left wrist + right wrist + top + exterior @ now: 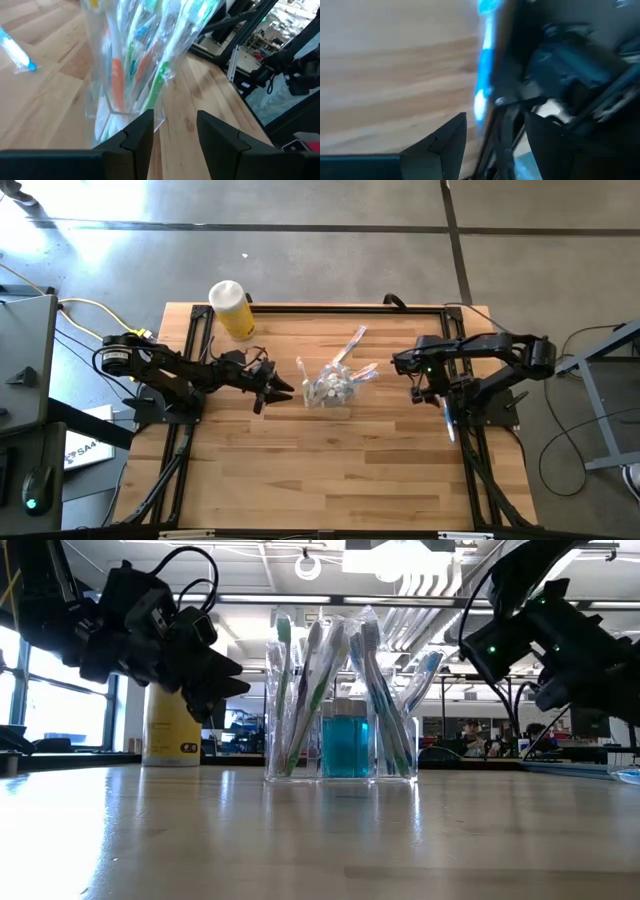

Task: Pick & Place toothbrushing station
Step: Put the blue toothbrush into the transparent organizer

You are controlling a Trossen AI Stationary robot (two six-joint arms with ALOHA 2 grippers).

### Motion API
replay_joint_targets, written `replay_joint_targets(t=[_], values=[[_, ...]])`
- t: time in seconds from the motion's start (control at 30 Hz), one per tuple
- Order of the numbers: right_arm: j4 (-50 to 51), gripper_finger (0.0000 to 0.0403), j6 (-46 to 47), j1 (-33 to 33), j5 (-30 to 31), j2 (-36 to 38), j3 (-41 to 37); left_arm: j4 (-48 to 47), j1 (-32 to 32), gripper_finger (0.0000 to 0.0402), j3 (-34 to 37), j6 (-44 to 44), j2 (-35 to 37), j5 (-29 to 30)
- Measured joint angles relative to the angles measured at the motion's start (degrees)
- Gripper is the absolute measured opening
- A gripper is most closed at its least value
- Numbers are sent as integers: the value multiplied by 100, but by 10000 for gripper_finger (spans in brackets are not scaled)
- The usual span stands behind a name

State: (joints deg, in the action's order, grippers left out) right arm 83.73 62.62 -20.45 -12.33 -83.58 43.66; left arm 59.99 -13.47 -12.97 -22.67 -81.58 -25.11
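Clear container [330, 392] stuffed with wrapped toothbrushes [372, 690] sits mid-surface, bit toward far edge, upright. Blue-handled toothbrush [447, 418] lies at right edge near right arm base. Left hand [281, 392] just beside container on left-edge side, fingers apart, gripping nothing. Right hand [413, 366] near right edge, raised, fingers apart, empty too. Yellow bottle [232, 310] by far-left corner.

Bright ceiling lights, glare on the floor [120, 230], backlit dark arms, right wrist view motion-blurred
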Motion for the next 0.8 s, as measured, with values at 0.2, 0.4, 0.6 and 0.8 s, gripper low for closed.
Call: replay_joint_targets(t=[0.2,0.4,0.6,0.8], values=[[-12,193,339,34,403,-33,4,-68,0,145,0,32,0,-1],[-16,193,475,239,482,-344,12,-66,2,145,0,32,0,-145],[-173,193,411,543,631,-1007,92,-61,2,145,0,32,0,-161],[-182,193,315,547,635,-1626,94,-66,2,145,0,32,0,-163]])
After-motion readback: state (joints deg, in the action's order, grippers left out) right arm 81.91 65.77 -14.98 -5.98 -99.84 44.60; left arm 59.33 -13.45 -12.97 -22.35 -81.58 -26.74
